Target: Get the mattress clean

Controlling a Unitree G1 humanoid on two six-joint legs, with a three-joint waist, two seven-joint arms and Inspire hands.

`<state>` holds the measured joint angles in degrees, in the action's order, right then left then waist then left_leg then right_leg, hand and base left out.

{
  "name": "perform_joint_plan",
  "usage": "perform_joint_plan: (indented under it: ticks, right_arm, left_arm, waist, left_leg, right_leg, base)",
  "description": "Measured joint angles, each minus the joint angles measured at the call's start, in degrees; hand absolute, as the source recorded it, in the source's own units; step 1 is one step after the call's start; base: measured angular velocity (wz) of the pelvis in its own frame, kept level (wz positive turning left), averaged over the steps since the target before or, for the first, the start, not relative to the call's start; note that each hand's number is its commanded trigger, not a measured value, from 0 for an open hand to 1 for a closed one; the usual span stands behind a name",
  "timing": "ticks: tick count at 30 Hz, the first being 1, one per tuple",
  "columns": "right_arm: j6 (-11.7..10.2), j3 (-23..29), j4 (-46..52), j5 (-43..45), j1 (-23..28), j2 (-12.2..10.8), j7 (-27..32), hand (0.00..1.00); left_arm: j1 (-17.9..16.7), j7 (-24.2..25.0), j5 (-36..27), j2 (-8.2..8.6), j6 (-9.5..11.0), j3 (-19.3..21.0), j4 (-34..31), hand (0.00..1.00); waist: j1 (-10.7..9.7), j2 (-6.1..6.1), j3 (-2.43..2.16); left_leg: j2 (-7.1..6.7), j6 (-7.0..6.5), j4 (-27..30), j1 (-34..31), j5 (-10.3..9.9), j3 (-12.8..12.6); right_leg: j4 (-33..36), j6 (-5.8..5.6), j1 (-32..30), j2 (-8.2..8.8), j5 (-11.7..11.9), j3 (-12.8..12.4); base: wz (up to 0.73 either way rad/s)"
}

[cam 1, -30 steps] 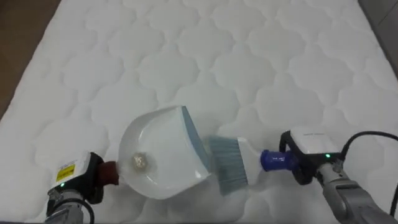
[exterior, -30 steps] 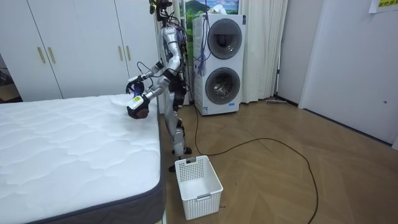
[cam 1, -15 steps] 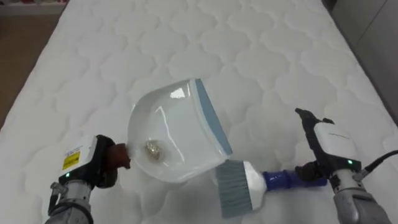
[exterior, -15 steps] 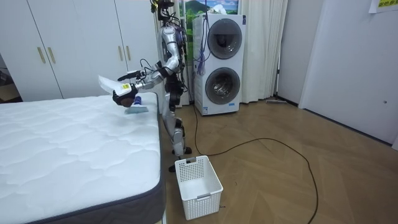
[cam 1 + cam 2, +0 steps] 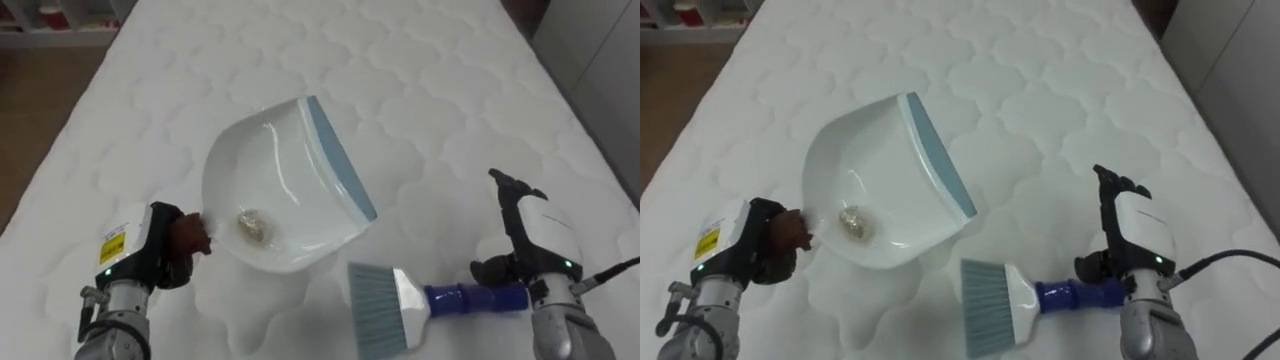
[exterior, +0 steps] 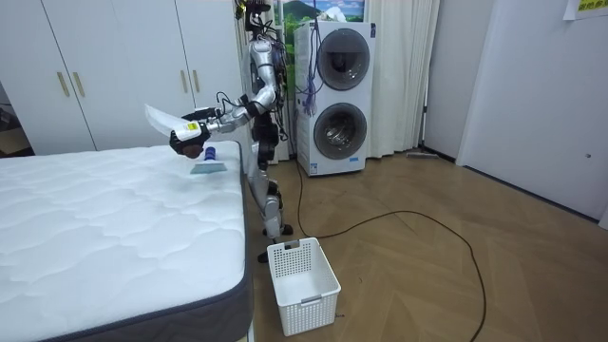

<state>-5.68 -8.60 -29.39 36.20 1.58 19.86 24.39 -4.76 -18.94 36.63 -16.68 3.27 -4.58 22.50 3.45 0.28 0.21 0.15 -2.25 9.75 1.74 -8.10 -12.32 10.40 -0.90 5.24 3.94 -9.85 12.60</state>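
- We see the left hand [image 5: 150, 258] as black parts under a white block, which carries a yellow label and a small green light.
- We find the right hand [image 5: 535, 245] black too, with a white block and a green light at its back; a dark cable loops from it to the forearm.
- Both forearms look to us like grey metal.
- In the room view we note silver-grey torso and limbs, dark joints, cables on the chest and one dark cable across the floor.
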Motion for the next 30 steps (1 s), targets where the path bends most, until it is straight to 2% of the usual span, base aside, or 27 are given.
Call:
perform_joint_plan:
  ticks: [6,11,14,19,21,25,28,29,30]
  right_arm:
    - [-0.8,1.2,0.1,-3.1,-0.3,-1.3,0.0,0.0]
    - [-1.3,1.3,1.0,-9.1,-0.6,-1.6,0.1,0.0]
    - [-2.0,0.8,1.0,-9.7,-1.0,-1.7,0.6,0.0]
    - [-2.0,0.9,0.9,-11.4,-2.6,-1.8,0.8,0.0]
    - [-2.3,1.0,0.9,-11.6,-3.2,-2.0,1.2,0.0]
    - [-2.4,1.1,0.8,-13.6,-3.6,-2.1,2.4,0.0]
    - [-2.5,1.5,0.9,-15.2,-3.7,-2.1,3.6,0.0]
    - [-2.5,1.7,0.9,-15.3,-3.7,-2.0,3.9,0.0]
    - [-2.5,2.1,0.9,-15.2,-3.8,-2.1,4.4,0.0]
  left_arm:
    - [0.0,0.0,-0.8,0.49,1.5,0.0,0.0,1.0]
    - [0.0,0.0,-1.1,1.59,1.8,0.1,-0.3,1.0]
    - [0.0,-0.2,-1.1,2.1,1.9,0.1,-0.3,1.0]
    - [-0.3,-0.6,-1.0,2.45,1.9,0.1,-0.2,1.0]
    - [-1.0,-0.6,-1.7,2.66,1.9,0.1,0.1,1.0]
    - [-1.8,-0.5,-3.4,2.83,2.0,0.0,1.1,1.0]
    - [-1.8,-0.4,-3.5,3.5,1.8,0.0,1.9,1.0]
    - [-1.8,-0.4,-3.5,4.01,1.8,0.0,2.1,1.0]
    - [-1.8,-0.4,-3.6,4.44,1.8,0.0,2.2,1.0]
  waist:
    - [0.5,0.1,-0.06]
    - [2.0,-0.2,-0.03]
    - [3.2,-0.35,-0.03]
    - [3.8,-0.52,0.02]
    - [3.2,-0.6,0.02]
    - [3.1,-0.5,0.09]
    - [2.7,-0.48,0.14]
    - [2.4,-0.55,0.2]
    - [1.2,-0.58,0.24]
  left_leg:
    - [0.01,0.02,0.0,-0.2,0.0,0.4]
    - [-0.03,0.02,-0.1,-0.5,0.0,0.6]
    - [-0.01,0.04,-0.2,-0.5,0.0,0.6]
    - [-0.06,0.08,0.2,-1.3,0.0,1.6]
    - [-0.15,0.08,1.9,-3.0,0.0,3.3]
    - [-0.15,0.09,3.9,-5.2,0.0,5.1]
    - [-0.92,0.22,5.3,-7.3,0.3,7.6]
    - [-0.89,0.18,5.6,-8.3,0.6,7.3]
    - [0.08,-0.19,6.1,-9.2,1.1,3.5]
  right_leg:
    - [0.1,0.0,-0.1,-0.08,0.0,0.1]
    - [-0.3,0.0,-0.3,-0.07,0.0,0.2]
    - [-0.6,0.0,-0.3,-0.15,0.0,0.2]
    - [-0.7,0.0,-0.2,-0.17,0.0,0.9]
    - [-0.7,0.0,-0.1,-0.11,0.0,3.3]
    - [-0.5,0.04,-0.2,-0.19,0.0,7.0]
    - [-0.5,0.62,-0.2,-0.13,-0.6,9.8]
    - [-0.8,0.77,-0.1,0.18,-0.8,11.8]
    - [-0.9,0.72,0.1,1.12,-1.2,15.0]
  base:
    - [0.01]
    - [0.0]
    - [0.0]
    - [0.12]
    - [0.41]
    - [0.46]
    - [0.58]
    - [0.77]
    - [1.0]
